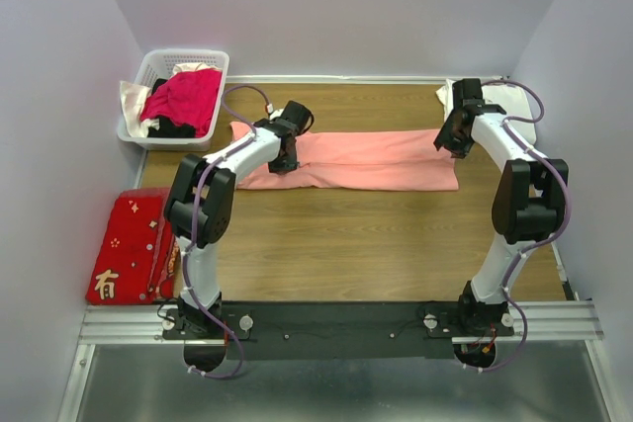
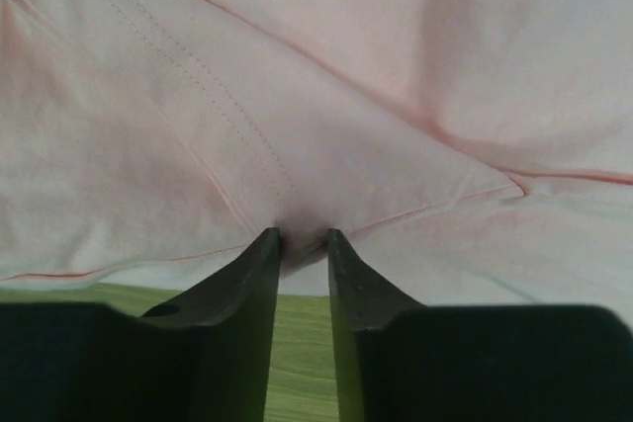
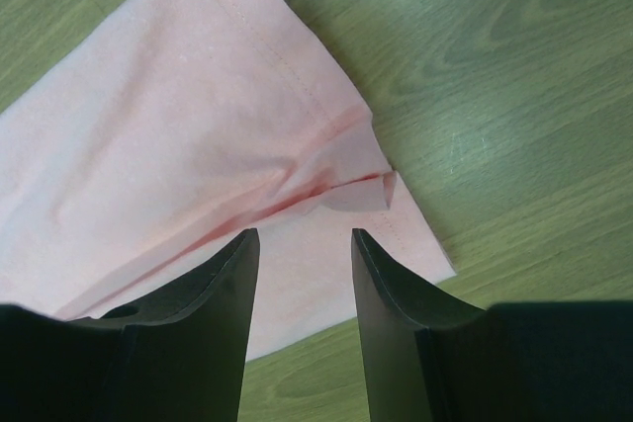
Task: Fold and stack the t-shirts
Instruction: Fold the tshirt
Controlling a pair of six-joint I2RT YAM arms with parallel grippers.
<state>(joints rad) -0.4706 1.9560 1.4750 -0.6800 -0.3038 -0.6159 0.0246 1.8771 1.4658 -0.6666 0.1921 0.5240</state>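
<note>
The salmon-pink t-shirt lies folded lengthwise in a long strip across the far half of the wooden table. My left gripper is at the strip's left end, shut on a pinch of the pink cloth, which fills the left wrist view. My right gripper hovers open over the strip's right end; its fingers straddle a crease near the hem corner without holding it. A white t-shirt lies at the far right corner, behind the right arm.
A white basket with a crimson garment and other clothes stands at the far left. A flat red cloth with gold characters lies left of the left arm. Grey walls close the table in.
</note>
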